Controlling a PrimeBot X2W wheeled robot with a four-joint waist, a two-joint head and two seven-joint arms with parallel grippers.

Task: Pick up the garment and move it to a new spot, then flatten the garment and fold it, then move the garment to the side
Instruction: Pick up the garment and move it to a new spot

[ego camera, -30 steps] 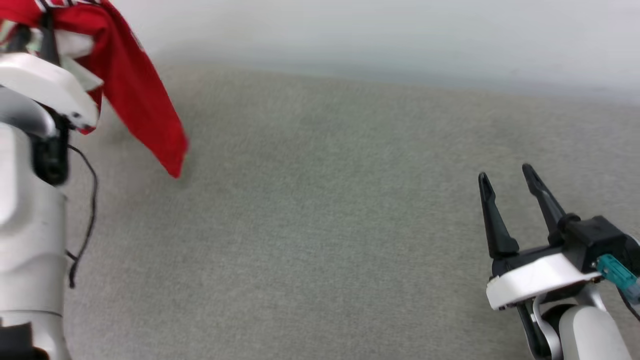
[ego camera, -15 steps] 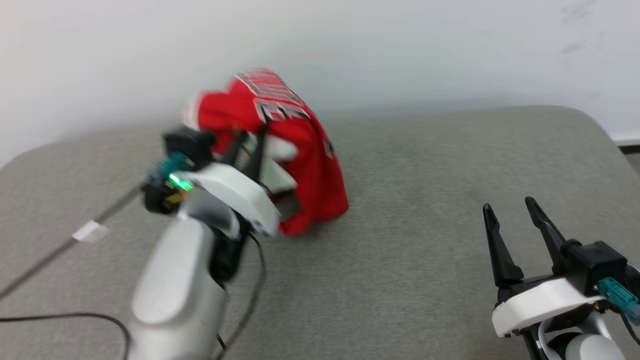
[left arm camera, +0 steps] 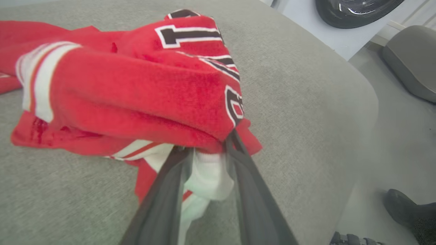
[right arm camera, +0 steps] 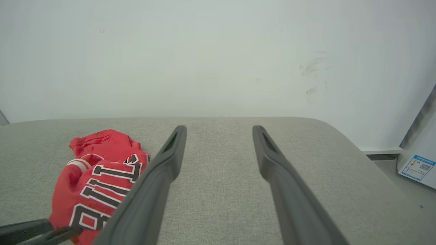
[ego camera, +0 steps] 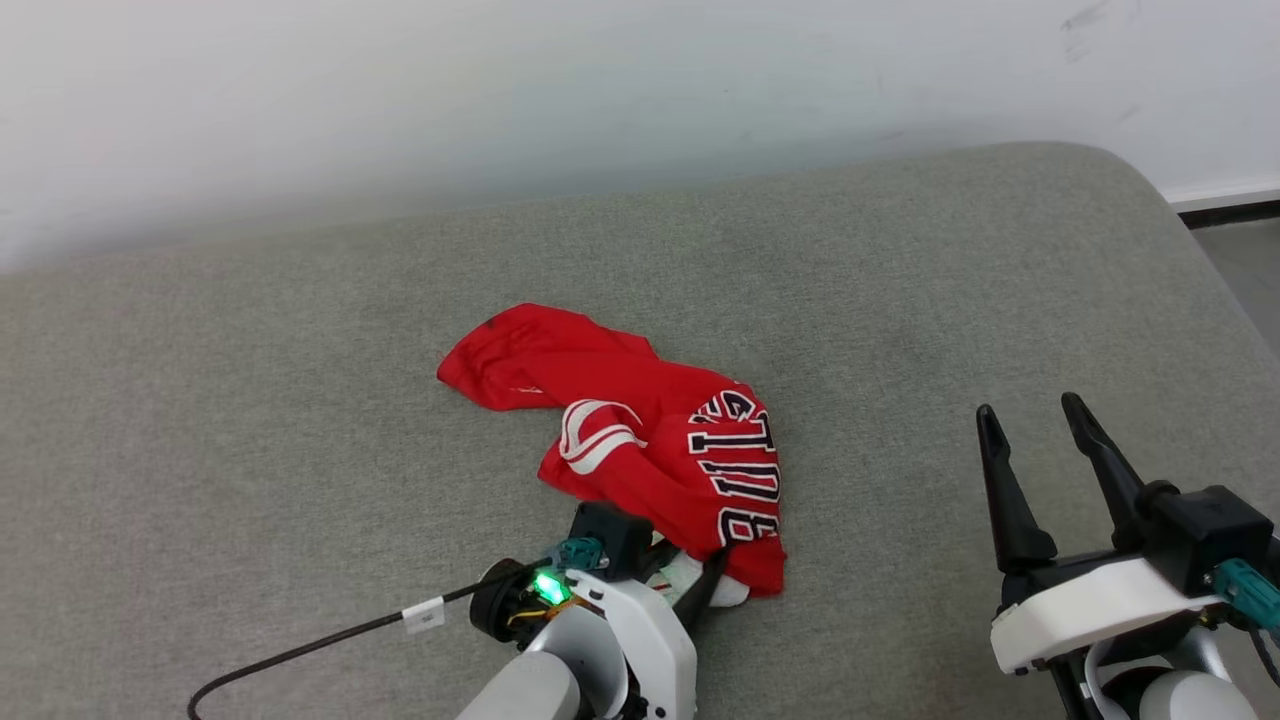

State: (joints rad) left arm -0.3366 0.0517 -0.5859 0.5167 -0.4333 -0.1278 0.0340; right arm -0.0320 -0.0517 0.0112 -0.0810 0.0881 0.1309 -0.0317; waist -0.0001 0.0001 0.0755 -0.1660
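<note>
At the lower left of the head view, the left gripper (ego camera: 690, 572) is seen with its two dark fingers narrowly set and a wad of white sleeve cloth caught between them. A hold on the garment (ego camera: 650, 440), a red jersey-style T-shirt with white sleeves, striped trim and black white-outlined lettering, is thus judged to be in place, though how firm it is cannot be told. Ahead of those fingertips and slightly to their left, the shirt is laid in a crumpled heap on the grey fabric-covered cushion (ego camera: 300, 400), with lettering uppermost and nothing spread out. Well to the right of the heap, the right gripper (ego camera: 1028, 405) is held over bare cushion with its jaws wide and nothing between them. The move to a new spot is judged to be nearly finished, with release not yet made; flattening, folding and the final shift to the side are all left to be done.
</note>
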